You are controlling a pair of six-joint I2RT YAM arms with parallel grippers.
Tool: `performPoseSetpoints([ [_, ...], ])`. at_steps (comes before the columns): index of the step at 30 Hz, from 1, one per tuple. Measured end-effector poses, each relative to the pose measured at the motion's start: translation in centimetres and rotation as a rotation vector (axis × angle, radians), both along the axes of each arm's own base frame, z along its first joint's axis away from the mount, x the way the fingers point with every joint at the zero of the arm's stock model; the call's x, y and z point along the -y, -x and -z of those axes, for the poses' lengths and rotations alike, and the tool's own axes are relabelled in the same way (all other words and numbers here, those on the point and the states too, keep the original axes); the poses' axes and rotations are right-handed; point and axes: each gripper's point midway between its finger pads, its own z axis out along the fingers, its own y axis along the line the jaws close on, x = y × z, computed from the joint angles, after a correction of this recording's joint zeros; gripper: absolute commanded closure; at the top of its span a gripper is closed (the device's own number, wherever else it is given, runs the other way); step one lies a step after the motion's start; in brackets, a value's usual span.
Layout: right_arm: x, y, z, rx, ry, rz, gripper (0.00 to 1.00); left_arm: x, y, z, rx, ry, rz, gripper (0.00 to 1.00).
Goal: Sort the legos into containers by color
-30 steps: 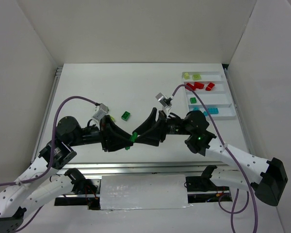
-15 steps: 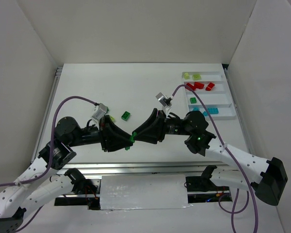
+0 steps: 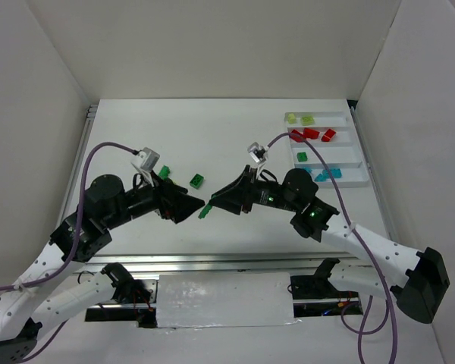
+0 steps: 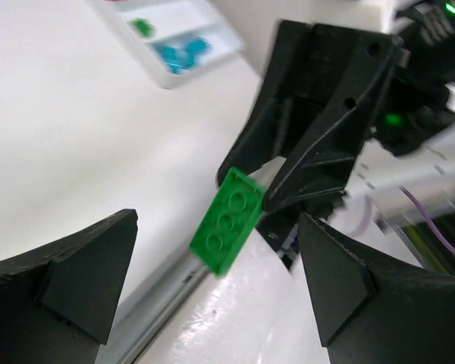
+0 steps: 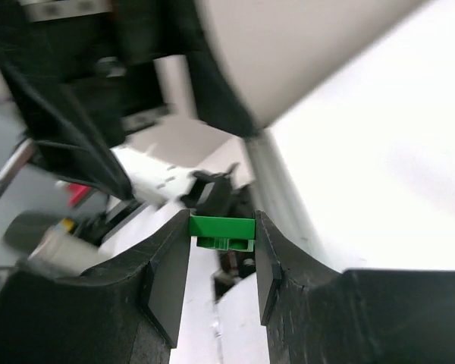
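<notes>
Tray [image 3: 337, 157]: far right; its green compartment already has one brick.
Left gripper [image 3: 188, 205]: jaws spread wide, empty.
Right gripper [image 3: 221, 199]: jaws pinched on green brick [image 5: 222, 227].
Brick's path: it hangs mid-air between both grippers; best lifted clear, kept level, and lowered into the green compartment.
</notes>
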Motion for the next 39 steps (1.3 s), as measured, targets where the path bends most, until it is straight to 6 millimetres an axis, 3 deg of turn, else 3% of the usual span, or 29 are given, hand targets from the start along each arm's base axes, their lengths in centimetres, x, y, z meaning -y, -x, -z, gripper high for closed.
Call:
performPoseSetpoints([
  [4, 1.7, -4.4, 2.3, -0.073, 0.07, 0.174, 1.0, -3.0, -2.8, 0.8, -0.031, -0.078, -0.238, 0.0],
  [8, 5.6, -10.6, 5.9, -0.22, 0.178, 0.462, 1.0, -6.9, -4.8, 3.5, -0.072, -0.204, -0.473, 0.01],
  [11, 11.9, -17.2, 9.3, -0.372, 0.27, 0.798, 1.0, -10.2, -5.6, 5.4, -0.09, -0.318, -0.633, 0.0],
  [14, 20.5, -22.4, 12.8, -0.532, 0.329, 1.116, 1.0, -13.0, -5.8, 6.9, -0.095, -0.424, -0.749, 0.0],
  [17, 29.1, -25.1, 16.1, -0.694, 0.366, 1.386, 1.0, -14.5, -5.5, 8.4, -0.1, -0.5, -0.796, 0.01],
  [22, 36.2, -28.3, 18.6, -0.835, 0.401, 1.589, 1.0, -15.1, -5.5, 8.8, -0.087, -0.528, -0.808, 0.0],
  [27, 40.1, -31.8, 19.7, -0.902, 0.399, 1.653, 1.0, -14.9, -5.7, 9.2, -0.095, -0.549, -0.798, 0.0],
  [34, 42.7, -33.6, 21.5, -0.968, 0.397, 1.666, 0.98, -14.3, -5.9, 10.0, -0.113, -0.579, -0.775, 0.01],
  [37, 42.6, -34.3, 21.9, -0.984, 0.399, 1.647, 0.73, -14.3, -5.9, 9.9, -0.111, -0.574, -0.774, 0.01],
  [38, 42.5, -34.5, 21.9, -0.986, 0.396, 1.638, 0.46, -14.3, -5.9, 9.9, -0.111, -0.573, -0.774, 0.0],
  [39, 42.4, -34.7, 22.0, -0.99, 0.394, 1.63, 0.38, -14.3, -5.9, 9.9, -0.111, -0.573, -0.774, 0.0],
])
